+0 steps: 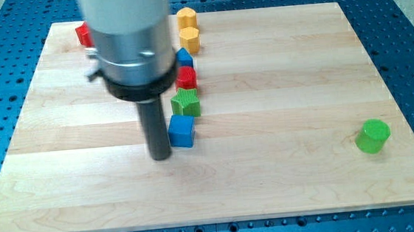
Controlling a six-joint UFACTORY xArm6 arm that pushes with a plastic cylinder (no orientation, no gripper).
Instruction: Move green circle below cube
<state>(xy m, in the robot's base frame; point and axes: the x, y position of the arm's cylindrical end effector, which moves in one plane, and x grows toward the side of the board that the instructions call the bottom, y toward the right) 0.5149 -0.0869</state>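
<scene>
The green circle is a short green cylinder lying alone near the board's right edge. The blue cube sits near the board's middle, left of centre. My tip rests on the board just left of the blue cube and slightly below it, close to it or touching it. The tip is far to the left of the green circle.
Above the blue cube runs a column of blocks: a green star, a red block, a blue block, and two yellow blocks. A red block lies at the top left. The arm's body hides part of the board.
</scene>
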